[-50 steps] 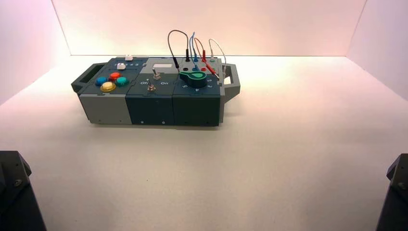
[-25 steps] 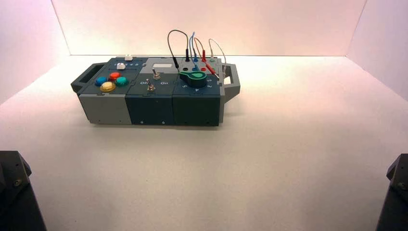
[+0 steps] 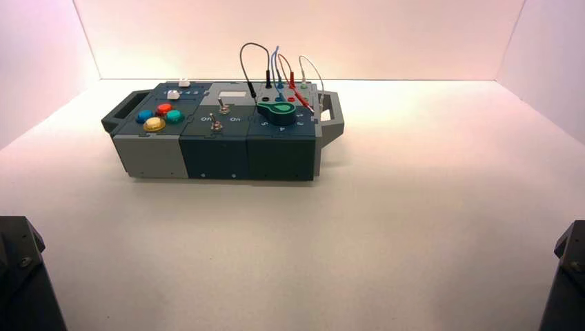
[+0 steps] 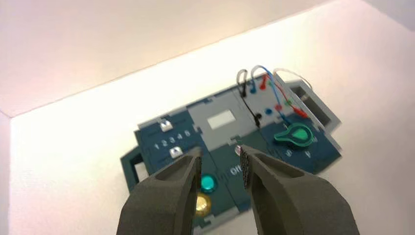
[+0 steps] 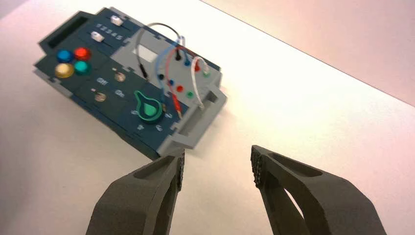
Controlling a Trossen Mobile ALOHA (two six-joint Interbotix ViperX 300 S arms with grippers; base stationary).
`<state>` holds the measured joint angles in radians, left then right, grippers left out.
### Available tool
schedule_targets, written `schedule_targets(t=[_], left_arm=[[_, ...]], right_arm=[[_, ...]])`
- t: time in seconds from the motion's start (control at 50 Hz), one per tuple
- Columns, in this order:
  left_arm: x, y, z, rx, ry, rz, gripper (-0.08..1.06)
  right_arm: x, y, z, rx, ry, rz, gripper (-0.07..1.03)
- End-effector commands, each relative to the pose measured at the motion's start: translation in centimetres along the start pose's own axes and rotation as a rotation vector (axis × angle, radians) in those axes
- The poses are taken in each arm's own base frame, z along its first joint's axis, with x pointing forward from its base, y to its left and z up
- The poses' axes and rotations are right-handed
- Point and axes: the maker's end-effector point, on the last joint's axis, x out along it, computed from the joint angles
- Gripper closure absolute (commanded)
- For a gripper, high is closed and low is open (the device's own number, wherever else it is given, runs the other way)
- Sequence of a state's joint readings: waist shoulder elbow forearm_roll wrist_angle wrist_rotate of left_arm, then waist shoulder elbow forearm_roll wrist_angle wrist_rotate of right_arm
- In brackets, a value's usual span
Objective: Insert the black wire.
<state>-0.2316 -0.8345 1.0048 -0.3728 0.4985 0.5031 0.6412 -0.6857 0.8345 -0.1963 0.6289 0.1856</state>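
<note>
The box (image 3: 207, 148) stands at the table's middle left. The black wire (image 3: 253, 44) arches over its back right part. One black plug (image 3: 268, 77) stands upright at the back sockets. The other plug (image 3: 252, 90) hangs by the edge of the light grey panel. The wire also shows in the left wrist view (image 4: 257, 117) and in the right wrist view (image 5: 144, 72). My left gripper (image 4: 220, 164) is open and empty, high and well short of the box. My right gripper (image 5: 218, 164) is open and empty, also far from the box.
Blue (image 3: 276, 58), red (image 3: 286, 65) and white (image 3: 314, 69) wires arch next to the black one. A green knob (image 3: 277, 110), two toggle switches (image 3: 222, 105) and coloured buttons (image 3: 154, 124) sit on the box top. The arm bases stand at the near corners (image 3: 21, 276) (image 3: 569, 272).
</note>
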Motion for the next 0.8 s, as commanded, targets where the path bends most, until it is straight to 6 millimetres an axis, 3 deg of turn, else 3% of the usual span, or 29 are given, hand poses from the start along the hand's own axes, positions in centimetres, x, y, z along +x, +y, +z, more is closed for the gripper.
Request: schedule_targets(t=[0.02,0.18,0.58,0.8], left_arm=[[-0.2,-0.4,1.3,0.021,-0.006,-0.020,0.51],[-0.1,-0.5,1.0,0.020,0.005,-0.026,0.45],[1.1,-0.3,-0.1,0.020,0.037,-0.021,0.44],[1.4,-0.2,-0.3,0.015,0.047,-0.022,0.44]], right_arm=[[0.1,0.5,2.2,-0.026,0.017,0.017,0.26],[1.3,0.7,3.2,-0.111,0.075,0.020,0.26],[4.8,1.9,5.1,-0.232,0.104,0.042,0.26],[7.3,5.0,6.2,-0.295,0.082,0.096,0.26]])
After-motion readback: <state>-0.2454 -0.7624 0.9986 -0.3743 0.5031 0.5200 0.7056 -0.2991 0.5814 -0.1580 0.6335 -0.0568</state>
